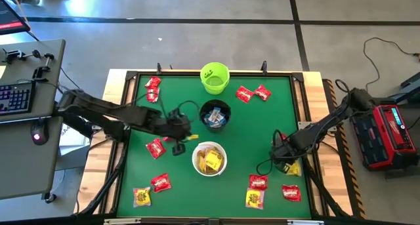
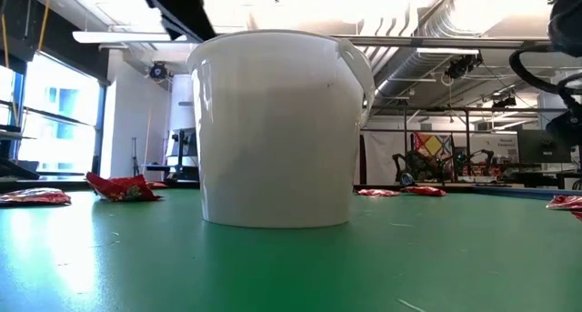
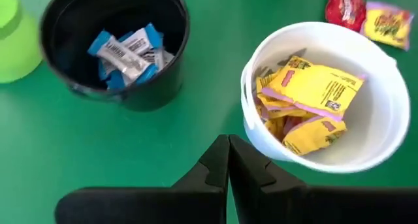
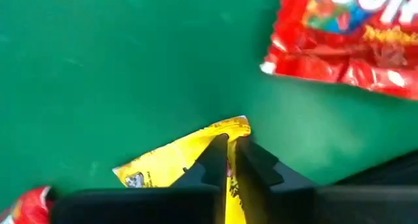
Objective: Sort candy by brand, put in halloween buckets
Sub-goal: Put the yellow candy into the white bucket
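Note:
Three buckets stand mid-table: the lime green one (image 1: 214,78), the black one (image 1: 215,115) holding blue-and-white packets (image 3: 127,51), and the white one (image 1: 209,158) holding yellow packets (image 3: 313,93). My left gripper (image 1: 178,145) hovers just left of the white bucket (image 3: 366,152), its fingers (image 3: 228,160) shut and empty. My right gripper (image 1: 287,161) is low near the table's right edge, shut on a yellow packet (image 4: 173,164). Red packets (image 1: 155,147) and yellow ones (image 1: 254,198) lie flat about the mat. My right gripper pinches the yellow packet between its two fingers at one end (image 4: 230,129). The fingers come at it from above, slanting down. The rest of the packet (image 4: 150,170) spreads out beyond the fingertips, close over the green mat; I cannot tell whether it is lifted clear.
Red packets lie by the far left corner (image 1: 153,87), right of the green bucket (image 1: 252,92), and along the near edge (image 1: 160,182) (image 1: 291,192). A red packet (image 4: 346,41) lies close to my right gripper. A raised frame (image 1: 298,103) borders the green mat.

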### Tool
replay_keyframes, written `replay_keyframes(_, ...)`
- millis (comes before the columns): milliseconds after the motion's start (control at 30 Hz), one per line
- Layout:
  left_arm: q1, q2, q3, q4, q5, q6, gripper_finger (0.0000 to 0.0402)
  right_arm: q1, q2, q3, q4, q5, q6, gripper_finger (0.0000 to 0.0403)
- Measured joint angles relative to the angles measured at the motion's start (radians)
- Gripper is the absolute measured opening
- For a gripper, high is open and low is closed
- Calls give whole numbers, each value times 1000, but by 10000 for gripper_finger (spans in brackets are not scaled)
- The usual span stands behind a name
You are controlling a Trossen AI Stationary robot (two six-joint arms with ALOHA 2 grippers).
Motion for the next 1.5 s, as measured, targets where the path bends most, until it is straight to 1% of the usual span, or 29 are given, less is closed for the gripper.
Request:
replay_keyframes(100,0,-88,-89,43,0,-44,0,0,1,35,18,20,16,14)
replay_keyframes(167,0,-140,-141,69,0,-52,0,-1,0,72,11,20,25,6)
replay_keyframes(300,4,-231,-223,99,0,-71,0,-2,-1,179,9,61,32,4)
replay_keyframes(400,14,-285,-268,96,7,-94,0,-9,0,285,0,127,40,2)
replay_keyframes(533,23,-346,-303,97,9,-81,0,-30,1,444,-4,243,17,1)
replay_keyframes(600,33,-370,-318,96,10,-78,0,-45,21,538,-14,305,-6,1)
replay_keyframes(700,42,-400,-334,96,12,-73,0,-68,99,686,-59,360,-80,1)
replay_keyframes(900,42,-419,-339,94,13,-35,0,-123,304,968,-63,372,-246,0)
replay_keyframes(1033,42,-418,-339,95,54,-17,0,-153,428,1131,-63,371,-289,0)
replay_keyframes(1133,42,-418,-339,94,64,-22,0,-175,515,1242,-65,364,-292,0)
replay_keyframes(1333,39,-418,-340,95,76,33,0,-212,684,1398,-65,372,-276,0)
replay_keyframes(1500,40,-419,-339,94,95,70,0,-250,794,1441,-65,371,-247,0)
